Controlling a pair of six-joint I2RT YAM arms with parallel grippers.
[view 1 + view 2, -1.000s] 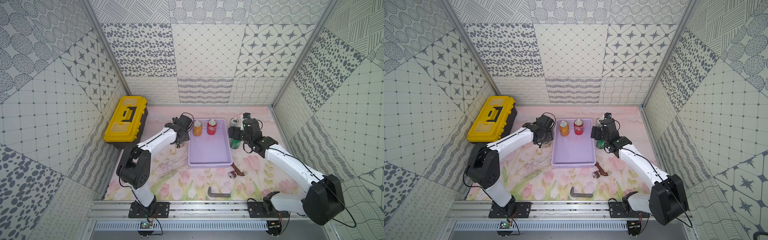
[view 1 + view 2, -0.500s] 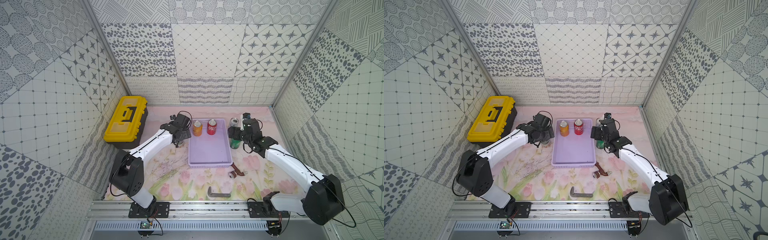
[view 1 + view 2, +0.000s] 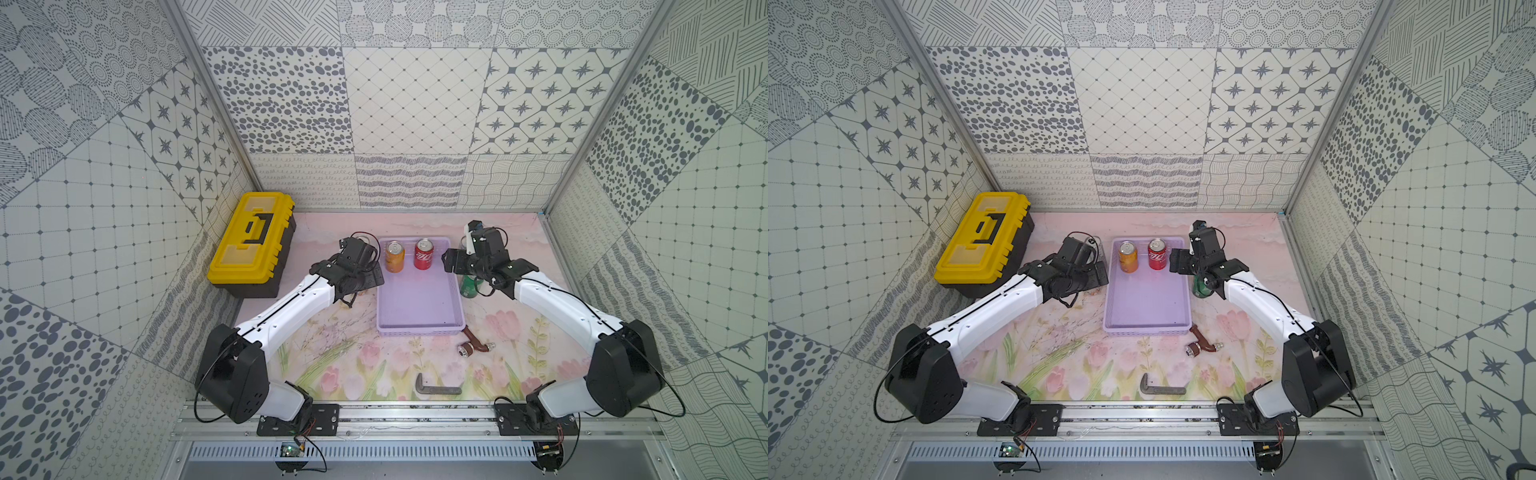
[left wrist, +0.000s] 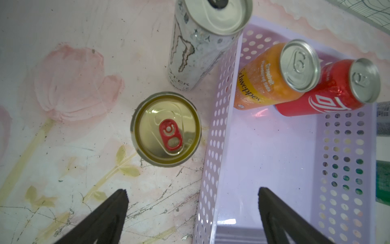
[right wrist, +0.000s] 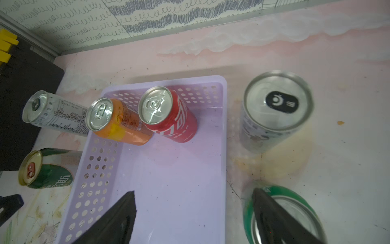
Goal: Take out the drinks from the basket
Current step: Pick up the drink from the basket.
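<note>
Drinks left in the shallow lavender perforated plastic basket (image 3: 419,331) number two: a short orange metal can (image 3: 394,257) and a short red metal can (image 3: 424,254), upright and close side by side at its far end; I cannot tell whether they touch. The other four stand upright on the floral mat, two on each side of the basket, which I judge keeps each pair within its own arm's reach. On the left are a dark green can with a gold top and red tab (image 4: 165,128) and, farther back, a tall slim silver-white can (image 4: 196,42) against the basket's wall. On the right are a second silver-white can with a black tab (image 5: 276,105) and, nearer, a bright green can (image 3: 468,286). My left gripper (image 4: 192,191) hangs with its jaws spread wide and empty, astride the basket's left wall just near of the gold-topped can. My right gripper (image 5: 193,191) is likewise wide and empty, one finger over the basket floor, the other over the bright green can. In both top views the left wrist hides the gold-topped can, and the right arm covers most of the black-tabbed can. The right wrist view cuts off the bright green can's top. Well apart sit a yellow-and-black toolbox (image 3: 249,245), a brown pipe-shaped piece (image 3: 473,345) and a dark L-shaped metal bracket (image 3: 436,386).
</note>
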